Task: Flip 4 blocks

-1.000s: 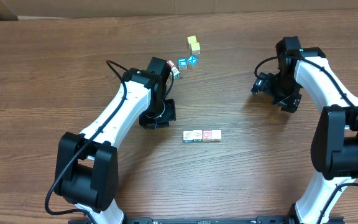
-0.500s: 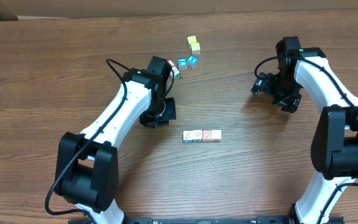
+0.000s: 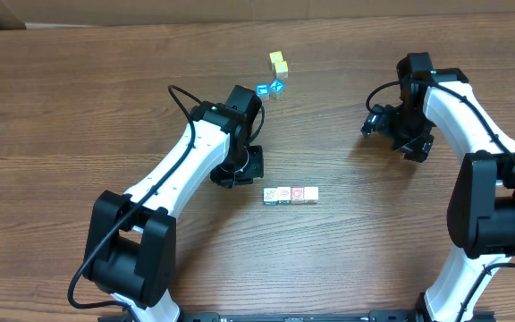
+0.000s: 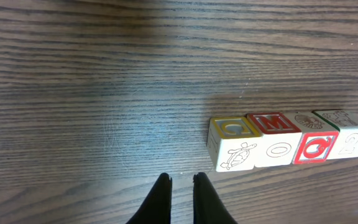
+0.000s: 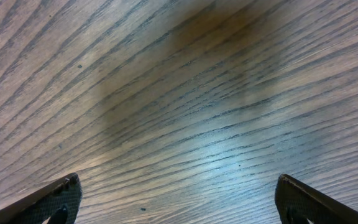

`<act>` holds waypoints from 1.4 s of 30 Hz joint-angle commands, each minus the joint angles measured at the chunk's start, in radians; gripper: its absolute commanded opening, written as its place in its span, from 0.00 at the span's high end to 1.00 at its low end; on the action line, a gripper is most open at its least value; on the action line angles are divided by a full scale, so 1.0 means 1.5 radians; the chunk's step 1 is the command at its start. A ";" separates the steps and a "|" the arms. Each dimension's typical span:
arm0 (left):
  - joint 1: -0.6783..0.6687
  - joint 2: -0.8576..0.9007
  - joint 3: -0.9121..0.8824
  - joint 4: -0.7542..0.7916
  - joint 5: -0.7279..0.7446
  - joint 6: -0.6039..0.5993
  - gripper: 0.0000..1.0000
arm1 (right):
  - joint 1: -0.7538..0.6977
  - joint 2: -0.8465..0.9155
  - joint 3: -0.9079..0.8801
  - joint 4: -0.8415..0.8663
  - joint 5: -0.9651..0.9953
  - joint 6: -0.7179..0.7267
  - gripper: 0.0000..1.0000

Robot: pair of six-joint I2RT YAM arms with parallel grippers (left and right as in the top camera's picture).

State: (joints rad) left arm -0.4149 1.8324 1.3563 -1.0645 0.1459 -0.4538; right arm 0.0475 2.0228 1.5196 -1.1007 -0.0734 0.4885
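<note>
The four blocks (image 4: 291, 140) lie in a straight row, side touching side, near the middle of the bench (image 3: 61, 107), well apart from the yellow cubes (image 3: 279, 63) and blue-faced cubes (image 3: 269, 88) at the far side. The left end effector (image 4: 180, 179) hangs just beside the row's end with its fingers pinched to a thin slit and nothing between them. The right end effector (image 5: 178, 182) is spread wide over bare wood, well away. The step in hand looks like the approach to the first flip. Because the blocks touch, the left arm would do well to widen its fingers first, centre over the end block (image 4: 232, 143), and grip its two free faces across the row, lifting clear before turning so the neighbours are not nudged.
</note>
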 commanded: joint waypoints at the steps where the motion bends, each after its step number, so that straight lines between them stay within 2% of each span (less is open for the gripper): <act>1: -0.003 -0.011 0.009 -0.002 0.005 0.005 0.94 | -0.003 -0.001 0.012 0.001 0.003 -0.005 0.00; 17: -0.003 -0.011 0.009 0.010 0.008 0.003 0.96 | -0.003 -0.001 0.012 0.008 0.003 -0.005 0.00; 26: -0.003 -0.011 0.009 0.018 0.008 0.003 0.96 | -0.003 -0.001 0.012 0.148 -0.007 -0.004 0.00; 27: -0.003 -0.011 0.009 0.020 0.008 0.003 0.92 | -0.003 -0.001 0.012 0.142 -0.018 -0.004 0.00; 28: -0.003 -0.011 0.009 0.023 0.007 0.003 0.83 | -0.003 -0.001 0.012 0.128 -0.033 -0.004 0.00; 30: -0.003 -0.011 0.009 0.026 0.005 0.003 0.76 | -0.003 -0.001 0.012 0.097 -0.065 -0.005 0.00; 35: -0.003 -0.011 0.009 0.027 0.006 0.003 0.74 | -0.003 -0.001 0.012 0.006 -0.100 -0.030 0.00; 36: -0.003 -0.011 0.009 0.025 0.006 0.003 0.74 | -0.004 -0.001 0.012 -0.006 -0.100 -0.061 0.05; 37: -0.003 -0.011 0.009 0.024 0.005 0.003 0.74 | -0.004 -0.001 0.012 -0.016 -0.099 -0.102 0.37; 38: -0.003 -0.011 0.009 0.024 0.005 0.003 0.74 | -0.005 -0.001 0.012 -0.024 -0.094 -0.169 0.90; 39: -0.003 -0.011 0.009 0.024 0.005 0.003 0.74 | -0.006 -0.001 0.013 -0.048 -0.095 -0.223 0.96; 42: -0.003 -0.011 0.009 0.025 0.005 0.003 0.74 | -0.012 -0.002 0.035 -0.125 -0.122 -0.219 0.96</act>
State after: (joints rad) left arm -0.4149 1.8324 1.3563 -1.0271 0.1490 -0.4534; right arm 0.0452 2.0228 1.5242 -1.2453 -0.2131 0.2710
